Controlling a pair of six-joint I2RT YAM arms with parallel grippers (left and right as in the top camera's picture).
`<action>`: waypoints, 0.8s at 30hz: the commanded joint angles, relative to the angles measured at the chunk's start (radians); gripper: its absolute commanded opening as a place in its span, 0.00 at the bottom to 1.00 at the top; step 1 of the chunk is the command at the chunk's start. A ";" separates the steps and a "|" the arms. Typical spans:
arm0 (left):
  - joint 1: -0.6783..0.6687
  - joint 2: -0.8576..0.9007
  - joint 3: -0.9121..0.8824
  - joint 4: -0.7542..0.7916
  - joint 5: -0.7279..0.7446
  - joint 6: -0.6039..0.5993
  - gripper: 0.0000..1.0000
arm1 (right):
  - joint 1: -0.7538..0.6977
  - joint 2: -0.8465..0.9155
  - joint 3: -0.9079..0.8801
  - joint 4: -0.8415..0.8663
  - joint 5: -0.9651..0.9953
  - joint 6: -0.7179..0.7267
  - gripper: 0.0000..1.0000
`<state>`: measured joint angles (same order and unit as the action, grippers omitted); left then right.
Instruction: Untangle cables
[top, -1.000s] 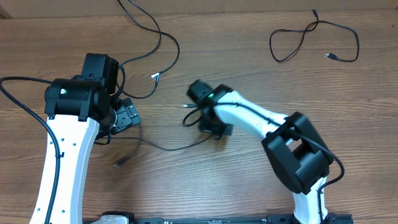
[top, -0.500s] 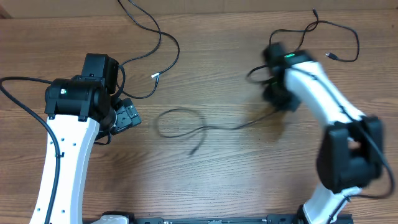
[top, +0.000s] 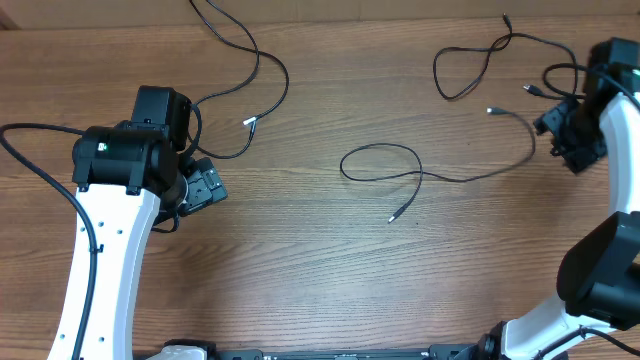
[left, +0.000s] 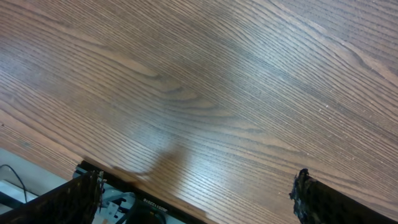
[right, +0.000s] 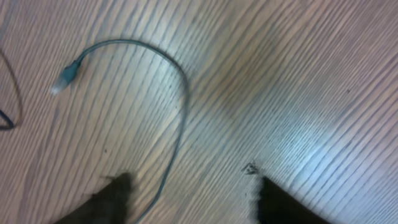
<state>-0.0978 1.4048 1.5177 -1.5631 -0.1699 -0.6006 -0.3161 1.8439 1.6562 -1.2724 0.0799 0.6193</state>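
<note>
A thin black cable lies stretched across the table's middle, with a loop at its left, one plug below the loop and a silvery plug at its right end. In the right wrist view this cable curves down between my fingers, near the left one, its plug at the upper left. My right gripper is open over it, holding nothing. A second cable loops at the back right. A third cable trails at the back left. My left gripper is open over bare wood.
The wooden table's front edge shows in the left wrist view, with dark hardware below it. The left arm's own thick black wire arcs at the far left. The right arm stands along the right edge.
My right arm swept from the table's middle to the far right, dragging the cable out long, and its jaws went from shut to open, letting the cable go. The left arm stayed still.
</note>
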 joint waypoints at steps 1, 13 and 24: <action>-0.001 0.001 -0.006 0.001 -0.021 -0.016 0.99 | -0.006 -0.019 0.012 -0.002 -0.156 -0.092 0.94; -0.001 0.001 -0.006 0.001 -0.021 -0.016 1.00 | 0.233 -0.019 -0.111 0.024 -0.324 -0.288 0.98; -0.001 0.001 -0.006 0.001 -0.021 -0.016 1.00 | 0.502 -0.017 -0.284 0.199 -0.293 -0.244 1.00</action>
<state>-0.0978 1.4048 1.5166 -1.5627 -0.1696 -0.6010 0.1623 1.8439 1.3815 -1.0893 -0.2306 0.3614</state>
